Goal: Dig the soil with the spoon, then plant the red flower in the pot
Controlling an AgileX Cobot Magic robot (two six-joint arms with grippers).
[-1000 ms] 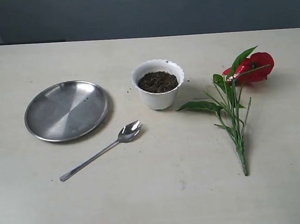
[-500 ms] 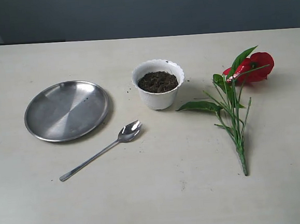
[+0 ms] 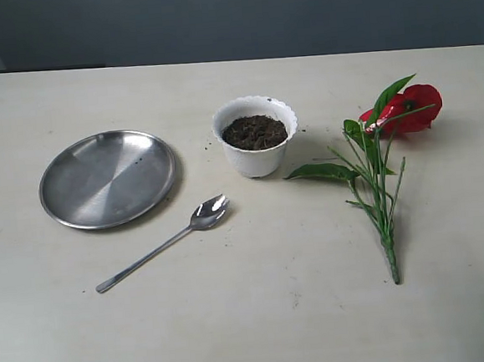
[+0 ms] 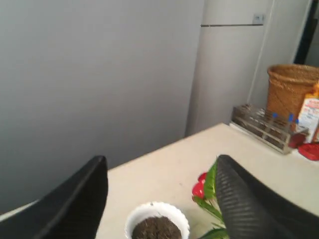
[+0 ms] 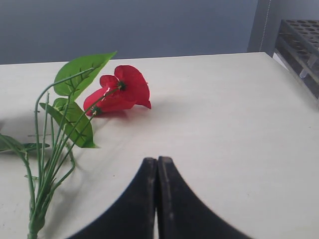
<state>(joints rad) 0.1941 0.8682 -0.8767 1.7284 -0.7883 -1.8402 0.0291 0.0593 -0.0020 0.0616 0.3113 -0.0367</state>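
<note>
Left gripper [image 4: 160, 169] gapes wide and empty, facing the pot [image 3: 256, 150]; right gripper [image 5: 157, 162] is pinched shut. The spoon [image 3: 163, 243] lies flat beside the steel plate [image 3: 108, 179], so its thin handle may skid from my grasp.

On a pale table [image 3: 262, 330], a round steel plate [image 3: 107, 177] was laid at the left, with a spoon [image 3: 165, 241] near it. A white pot [image 3: 257, 161] was stood upright at the middle, and a red flower [image 3: 416, 107] was laid flat at the right.
</note>
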